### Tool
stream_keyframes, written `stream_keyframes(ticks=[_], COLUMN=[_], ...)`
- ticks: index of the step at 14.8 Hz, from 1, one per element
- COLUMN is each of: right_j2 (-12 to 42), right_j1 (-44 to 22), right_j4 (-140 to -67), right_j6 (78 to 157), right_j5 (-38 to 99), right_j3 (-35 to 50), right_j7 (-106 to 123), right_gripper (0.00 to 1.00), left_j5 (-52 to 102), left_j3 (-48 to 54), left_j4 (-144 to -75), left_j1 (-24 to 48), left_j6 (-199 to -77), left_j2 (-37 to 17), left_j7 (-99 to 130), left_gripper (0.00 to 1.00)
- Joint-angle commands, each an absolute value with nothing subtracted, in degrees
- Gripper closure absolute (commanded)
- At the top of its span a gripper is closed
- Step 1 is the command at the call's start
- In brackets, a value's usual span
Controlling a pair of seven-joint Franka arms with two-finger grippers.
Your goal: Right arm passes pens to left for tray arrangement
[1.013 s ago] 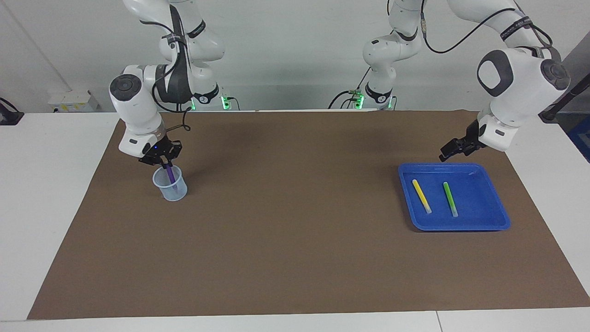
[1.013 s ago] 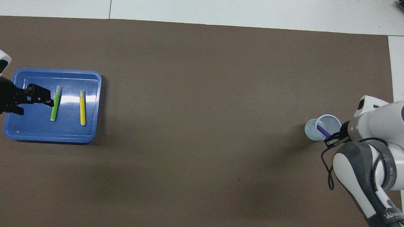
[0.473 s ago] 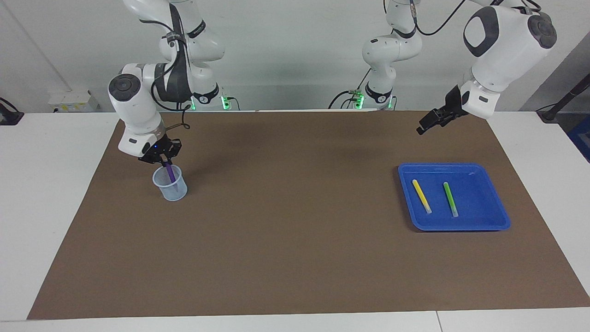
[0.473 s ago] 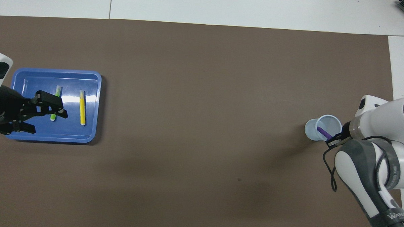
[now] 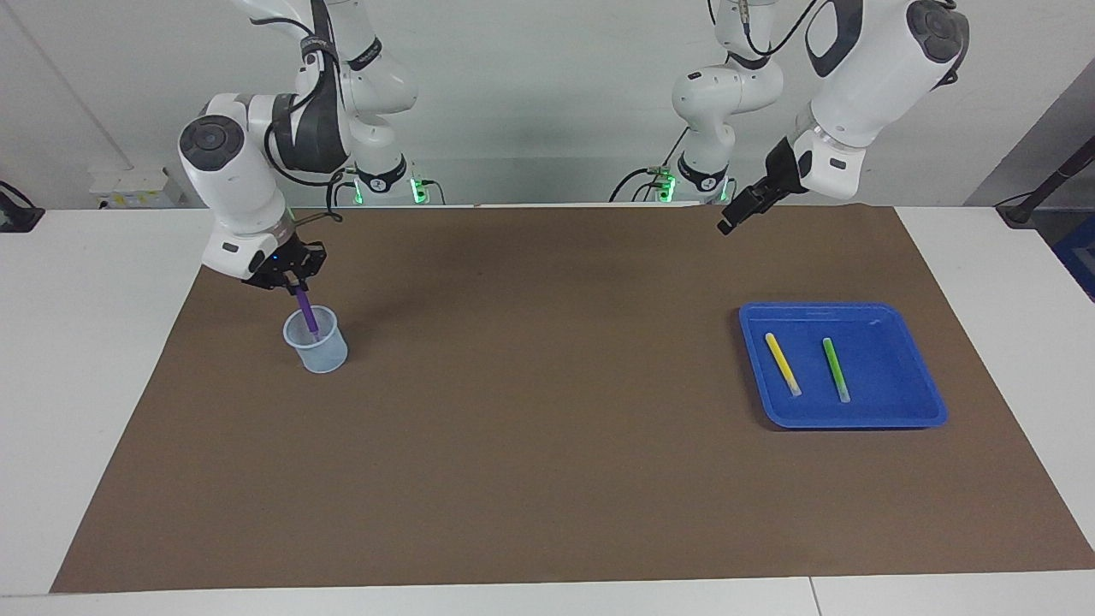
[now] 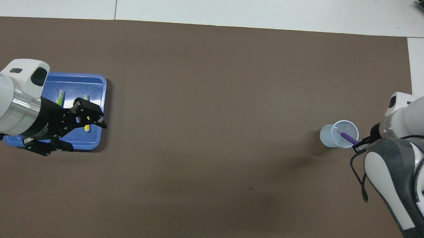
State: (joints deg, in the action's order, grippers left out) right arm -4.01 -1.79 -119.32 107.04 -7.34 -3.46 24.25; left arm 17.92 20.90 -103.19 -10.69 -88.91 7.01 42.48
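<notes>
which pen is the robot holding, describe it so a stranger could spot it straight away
Find the translucent cup at the right arm's end of the brown mat. The right gripper hangs over it, shut on the purple pen, whose lower end dips into the cup. The yellow pen and green pen lie flat in the blue tray.

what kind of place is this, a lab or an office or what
Most likely a robotics lab. Two white robot arms stand at a white table covered by a brown mat, with bare walls around. The right gripper holds a purple pen over a cup, far from a blue tray.
</notes>
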Motion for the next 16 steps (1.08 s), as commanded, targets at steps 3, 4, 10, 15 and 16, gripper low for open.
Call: stream_keyframes(ticks=[3, 4, 10, 15, 16], right_j2=[-4.7, -4.9, -5.3, -5.3, -5.3], right_j1=[-1.2, -1.2, -1.1, -1.1, -1.1], right_j4=[-112.8, -111.6, -105.0, -103.4, -103.4], right_j6=[99.4, 98.3, 91.2, 89.4, 89.4], right_j5=[-8.6, -8.4, -3.6, 7.6, 10.2], right_j3=[-3.0, -3.0, -3.1, -3.3, -3.3], right_j7=[27.4, 27.6, 29.0, 29.1, 28.9], right_gripper=[1.00, 1.00, 1.00, 1.00, 1.00], left_j5=[22.8, 23.5, 25.4, 26.0, 26.7], left_j3=[23.2, 23.3, 23.4, 23.4, 23.4], left_j4=[-104.0, -104.3, -107.1, -109.2, -109.8], left_j1=[-10.3, -10.2, -5.5, -1.4, -0.9], left_j6=[-90.5, -91.0, -98.7, -105.0, -106.3], left_j2=[8.2, 8.3, 9.1, 9.8, 9.9], left_j7=[55.0, 57.3, 71.8, 81.8, 83.6], left_gripper=[0.00, 0.00, 0.00, 0.00, 0.00])
